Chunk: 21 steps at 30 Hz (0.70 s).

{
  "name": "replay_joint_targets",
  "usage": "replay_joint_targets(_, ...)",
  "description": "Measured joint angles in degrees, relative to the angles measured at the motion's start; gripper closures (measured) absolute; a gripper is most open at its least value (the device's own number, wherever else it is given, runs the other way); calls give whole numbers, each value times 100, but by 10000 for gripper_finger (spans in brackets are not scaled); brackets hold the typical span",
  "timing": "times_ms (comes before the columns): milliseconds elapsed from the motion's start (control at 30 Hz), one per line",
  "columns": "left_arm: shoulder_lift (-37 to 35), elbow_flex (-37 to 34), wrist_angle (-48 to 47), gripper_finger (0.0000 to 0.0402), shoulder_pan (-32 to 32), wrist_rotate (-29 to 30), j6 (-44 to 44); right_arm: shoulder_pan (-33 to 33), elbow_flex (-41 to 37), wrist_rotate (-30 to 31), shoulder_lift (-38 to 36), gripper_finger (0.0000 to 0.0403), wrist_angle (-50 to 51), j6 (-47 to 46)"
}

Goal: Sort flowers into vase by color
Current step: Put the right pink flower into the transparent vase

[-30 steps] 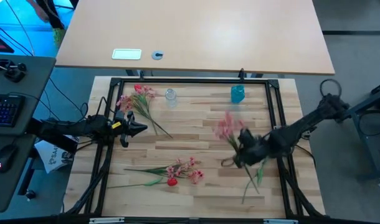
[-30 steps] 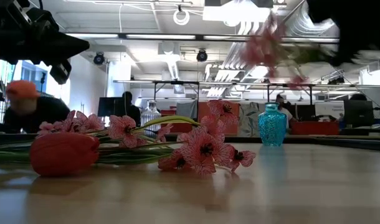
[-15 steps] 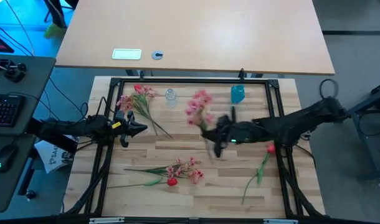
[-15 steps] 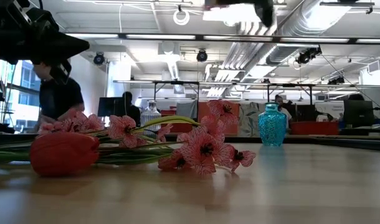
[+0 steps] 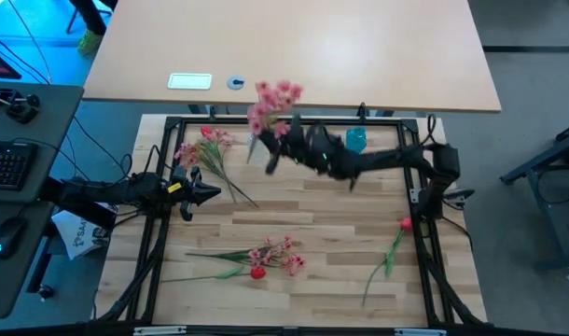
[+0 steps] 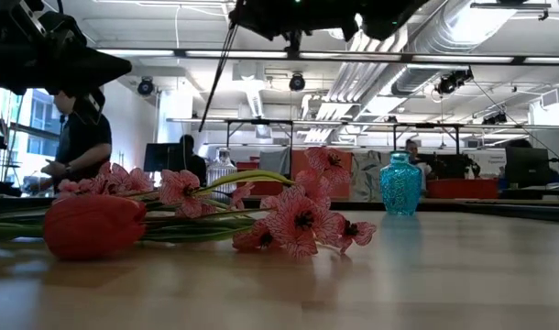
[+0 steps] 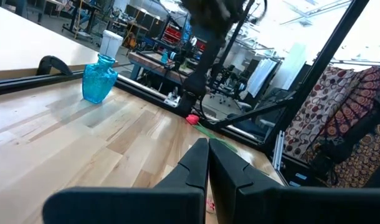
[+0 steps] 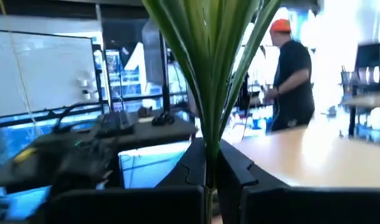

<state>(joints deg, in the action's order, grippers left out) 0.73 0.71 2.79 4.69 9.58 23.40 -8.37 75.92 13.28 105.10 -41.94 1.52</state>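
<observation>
A robotics laboratory or open-plan industrial workspace. Low view: exposed silver ceiling ducts at 1 o'clock, strip lighting, dark metal-framed workbenches in rows across the background, and a person in a dark shirt standing at 9 o'clock. High view: a black metal frame encloses the light wooden slatted table; a black computer keyboard and mouse sit on a grey desk at 9 o'clock, with blue cables trailing at 10 o'clock.
</observation>
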Motion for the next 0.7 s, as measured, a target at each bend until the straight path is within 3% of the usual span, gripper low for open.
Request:
replay_joint_targets(267,0,0,0,402,2,0,0,-853,1450,-996,408,402,1935,289)
replay_joint_targets(700,0,0,0,401,2,0,0,-1254,1665,-1404,534,402,2105,233)
